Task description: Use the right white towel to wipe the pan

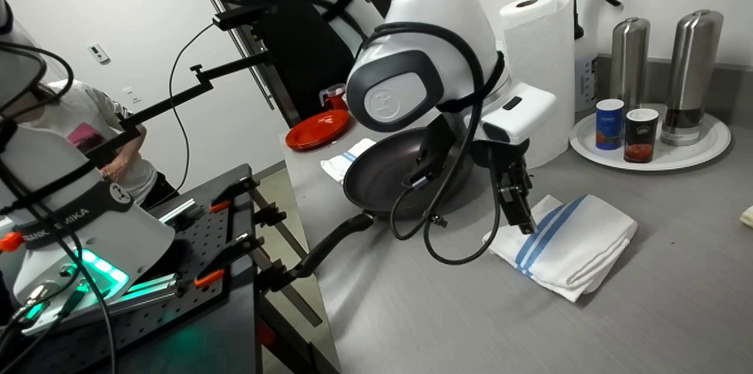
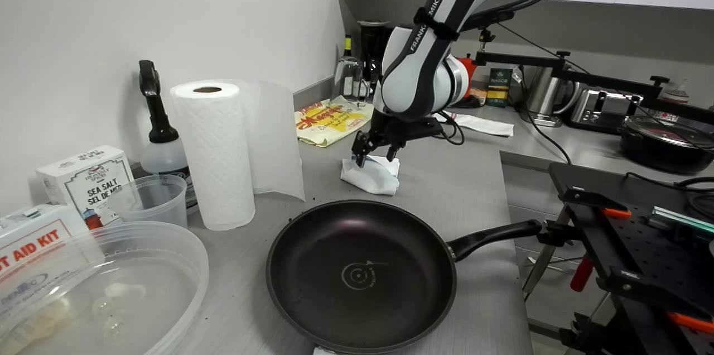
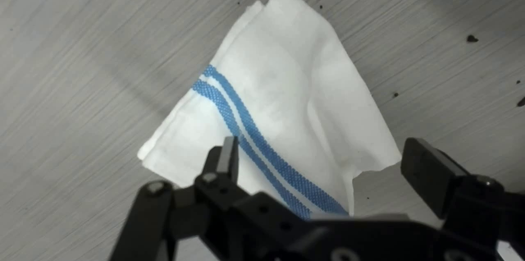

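Grey and brushed, the surface [image 1: 423, 315] runs from the wall-side edge to an open edge opposite. The white-and-black arm [image 2: 418, 73] reaches over it in both exterior views. Dark and shallow, the pan [image 2: 362, 277] lies flat, its handle [image 2: 491, 238] jutting past the open edge. A paper-towel roll [image 2: 215, 159] stands upright between the pan and the wall-side edge, and a white plate [image 1: 694, 153] sits along that same edge. The right white towel [image 3: 279, 101] lies folded on the surface, near the pan and between the two edges, below the jaws. These are spread wide. In the wrist view one jaw overlaps the towel just beside its blue stripes [image 3: 295, 179]; the other stands just beside a corner. The striped part nearest the wrist lies between them, while the rest extends out beyond the tips. Whether a tip touches the towel, I cannot tell. Dark specks [image 3: 472, 38] dot the surface beside it.
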Controlling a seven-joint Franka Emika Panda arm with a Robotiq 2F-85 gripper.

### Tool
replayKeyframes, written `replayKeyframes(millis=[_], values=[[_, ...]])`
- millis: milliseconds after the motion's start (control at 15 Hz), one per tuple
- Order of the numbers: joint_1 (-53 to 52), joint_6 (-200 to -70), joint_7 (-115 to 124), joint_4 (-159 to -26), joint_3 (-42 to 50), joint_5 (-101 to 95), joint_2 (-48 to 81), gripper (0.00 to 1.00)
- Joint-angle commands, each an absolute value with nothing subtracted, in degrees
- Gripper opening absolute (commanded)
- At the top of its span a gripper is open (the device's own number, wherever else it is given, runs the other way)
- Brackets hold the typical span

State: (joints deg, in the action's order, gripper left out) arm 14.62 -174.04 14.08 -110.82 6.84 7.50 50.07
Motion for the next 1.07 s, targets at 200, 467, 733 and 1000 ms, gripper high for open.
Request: replayKeyframes(millis=[200, 467, 733, 1000], values=[[14.1, -178.9, 12.9, -106.8, 7.5, 9.1, 54.2, 1.00], [14.1, -178.6, 12.5, -106.5, 8.1, 8.8, 54.8, 1.00], [14.4, -178.5, 12.0, -107.2, 8.4, 8.7, 55.3, 1.00], [14.6, -178.8, 12.2, -107.1, 8.4, 8.9, 56.2, 1.00]])
